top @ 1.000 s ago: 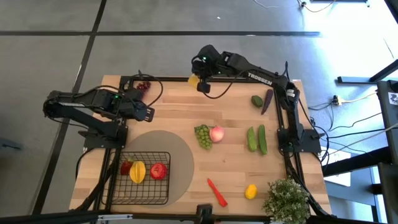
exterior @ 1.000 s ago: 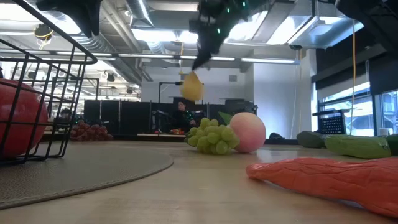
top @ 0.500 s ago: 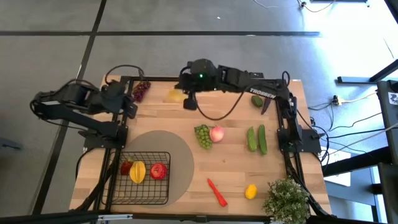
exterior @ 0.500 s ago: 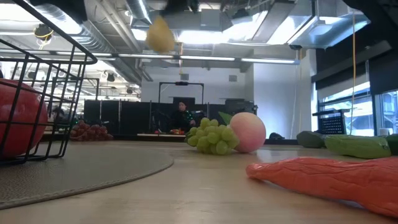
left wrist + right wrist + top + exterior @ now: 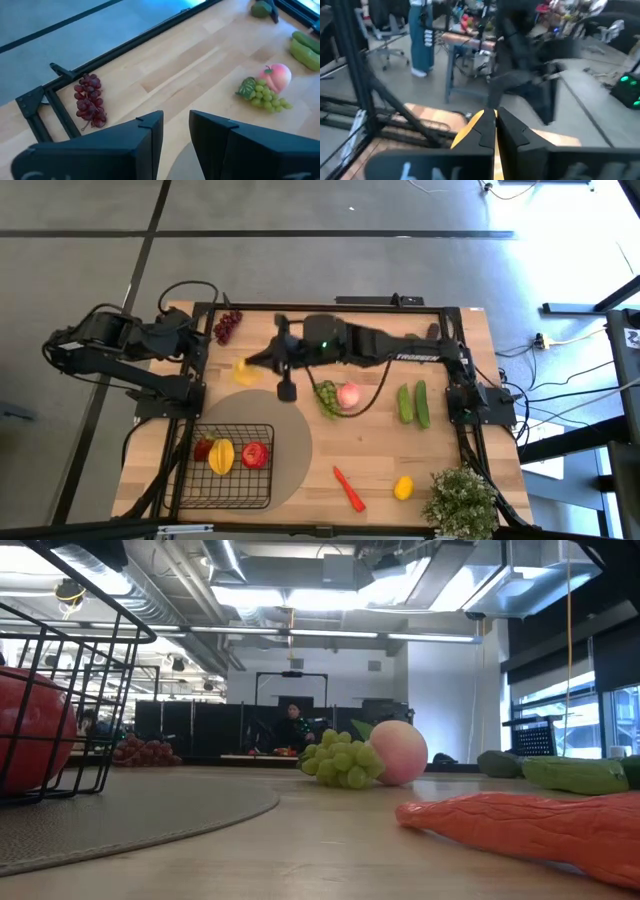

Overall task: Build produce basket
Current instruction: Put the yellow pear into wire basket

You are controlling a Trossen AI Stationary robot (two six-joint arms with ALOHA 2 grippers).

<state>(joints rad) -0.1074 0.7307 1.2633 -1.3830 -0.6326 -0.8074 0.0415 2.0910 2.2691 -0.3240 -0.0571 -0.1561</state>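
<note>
Right hand [image 5: 247,369] upper-middle of the high view, clamped on a small yellow toy fruit [image 5: 243,372], above the round tan mat [image 5: 290,425]. Left hand [image 5: 175,132] at upper left, fingers slightly apart, empty. Square black wire-mesh basket [image 5: 232,490] lower left, holding three pieces: red, yellow star-shaped, red. Left on the wooden desk [image 5: 380,340]: purple grapes [image 5: 227,326], green grapes [image 5: 326,397], pink peach [image 5: 348,394], cucumbers [image 5: 412,403], chili [image 5: 348,489], lemon [image 5: 403,487]. Roughly a third done.
</note>
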